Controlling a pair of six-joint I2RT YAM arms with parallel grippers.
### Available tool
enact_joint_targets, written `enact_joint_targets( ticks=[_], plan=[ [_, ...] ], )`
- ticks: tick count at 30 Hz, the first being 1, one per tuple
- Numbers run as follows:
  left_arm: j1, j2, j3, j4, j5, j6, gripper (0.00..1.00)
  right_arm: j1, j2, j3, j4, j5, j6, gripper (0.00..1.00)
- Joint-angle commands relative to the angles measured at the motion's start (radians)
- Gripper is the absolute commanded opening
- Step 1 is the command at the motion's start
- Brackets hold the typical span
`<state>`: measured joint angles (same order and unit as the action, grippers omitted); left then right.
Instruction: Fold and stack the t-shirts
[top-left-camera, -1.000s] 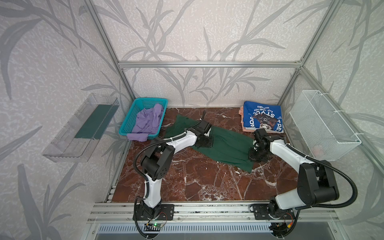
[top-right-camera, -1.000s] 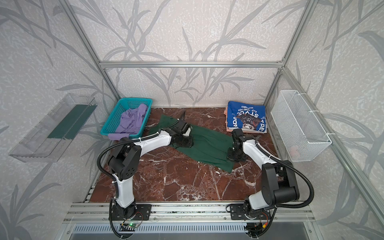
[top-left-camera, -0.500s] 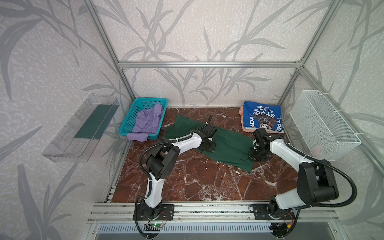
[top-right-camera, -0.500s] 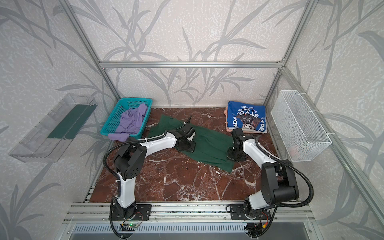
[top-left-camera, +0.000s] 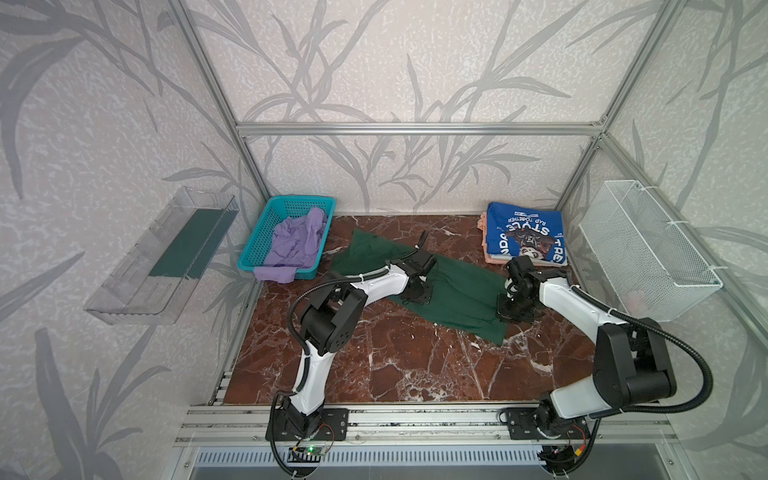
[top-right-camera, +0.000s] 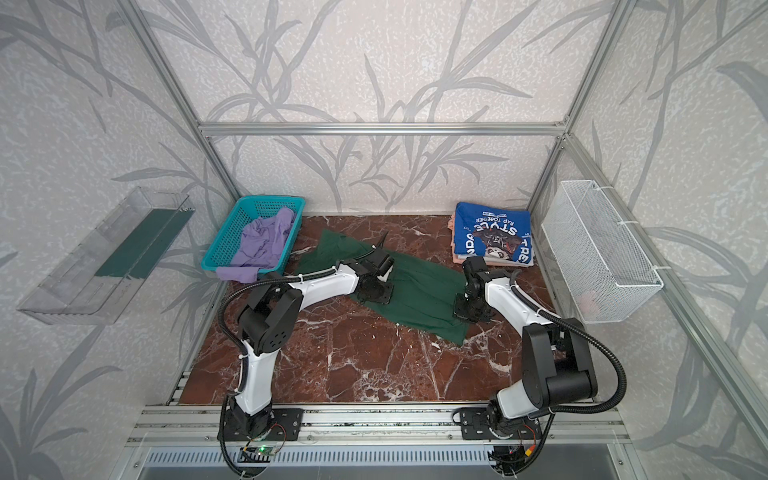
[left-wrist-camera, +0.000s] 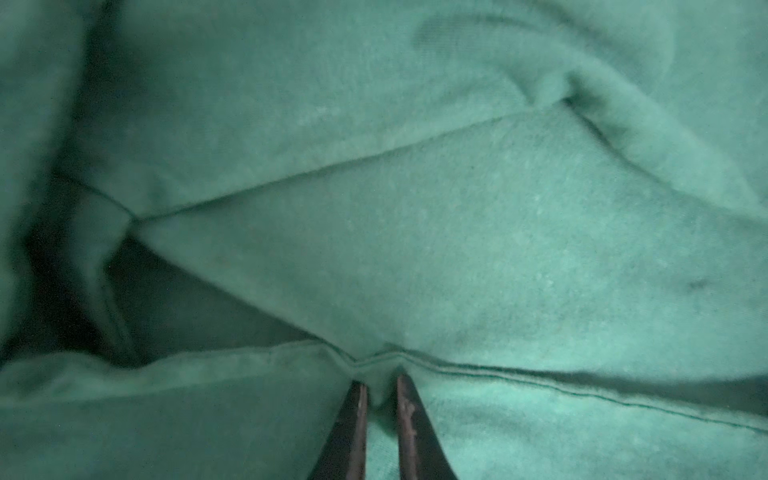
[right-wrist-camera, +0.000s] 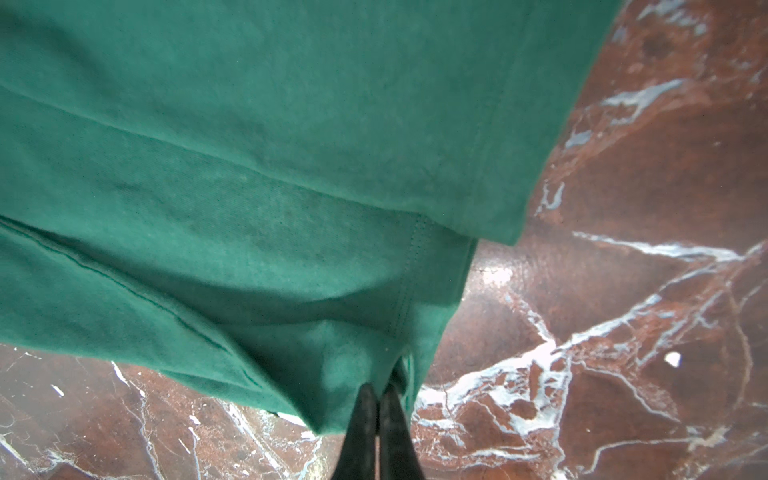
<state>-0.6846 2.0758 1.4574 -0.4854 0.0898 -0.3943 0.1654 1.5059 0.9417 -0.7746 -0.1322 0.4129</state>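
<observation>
Both top views look down steeply from the front over the whole table (top-left-camera: 395, 353). Each wrist view sits close above the green shirt (left-wrist-camera: 457, 249), which all views share.

The left arm (top-left-camera: 380, 286) and right arm (top-left-camera: 573, 305) wore white shells, black joint housings and black corrugated cables (top-left-camera: 706, 374); slim dark gripper fingers (left-wrist-camera: 351, 432) tapered to points.

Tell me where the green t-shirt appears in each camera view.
In a top view: green t-shirt spread mid-table.
In a top view: green t-shirt, same spot.
Left wrist: it fills the picture.
Right wrist: it covers most, marble table beside it.
Shared landmark: marble table, missing only from left wrist.
</observation>
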Motion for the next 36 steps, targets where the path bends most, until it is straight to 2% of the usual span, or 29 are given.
enact_joint_targets(
  ticks=[1, 9, 14, 34, 36],
  plan=[
    [-0.005, -0.025, -0.008, -0.007, -0.016, 0.004, 0.14, -0.003, 0.008, 0.028, -0.008, -0.007, -0.008, 0.0],
    [-0.005, -0.074, -0.036, 0.036, 0.003, -0.01, 0.09, -0.003, 0.01, 0.027, -0.008, -0.012, -0.008, 0.0],
    [-0.004, -0.1, -0.062, 0.067, -0.004, -0.019, 0.0, -0.003, 0.011, 0.029, -0.007, -0.012, -0.008, 0.0],
    [0.026, -0.154, -0.079, 0.106, -0.022, -0.048, 0.0, -0.006, 0.012, 0.047, -0.025, 0.006, -0.009, 0.0],
    [0.027, -0.149, -0.079, 0.102, -0.017, -0.045, 0.02, -0.006, 0.0, 0.043, -0.029, 0.0, -0.007, 0.0]
  ],
)
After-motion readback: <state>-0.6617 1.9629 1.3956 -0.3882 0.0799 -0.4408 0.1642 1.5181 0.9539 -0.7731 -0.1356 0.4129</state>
